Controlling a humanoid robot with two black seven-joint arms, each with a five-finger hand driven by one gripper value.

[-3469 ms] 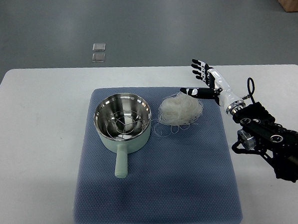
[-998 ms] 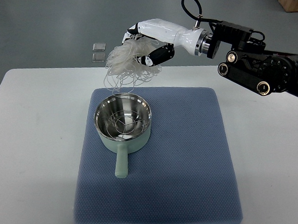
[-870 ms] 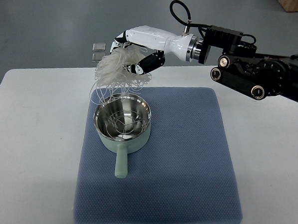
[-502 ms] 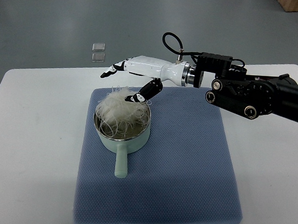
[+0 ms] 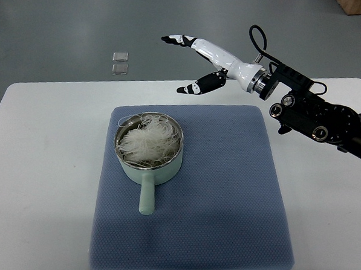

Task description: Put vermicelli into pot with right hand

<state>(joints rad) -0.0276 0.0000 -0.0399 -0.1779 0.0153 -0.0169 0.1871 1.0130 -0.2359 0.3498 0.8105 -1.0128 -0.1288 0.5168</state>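
A pale green pot [image 5: 147, 163] with a steel inside and a handle pointing toward me stands on the left part of the blue mat [image 5: 226, 192]. A white tangle of vermicelli [image 5: 147, 139] lies inside the pot, with a few strands over the rim. My right hand [image 5: 185, 66] is open and empty, fingers spread, raised above the table's far edge, up and to the right of the pot. Its black arm [image 5: 315, 115] comes in from the right. The left arm is not in view.
The mat lies on a white table [image 5: 39, 164]. Two small clear squares [image 5: 119, 63] lie on the grey floor beyond the table. A brown box corner [image 5: 360, 5] shows at the top right.
The right hand carried the vermicelli from the mat over to the pot, let it drop in, then opened and drew back up and to the right.
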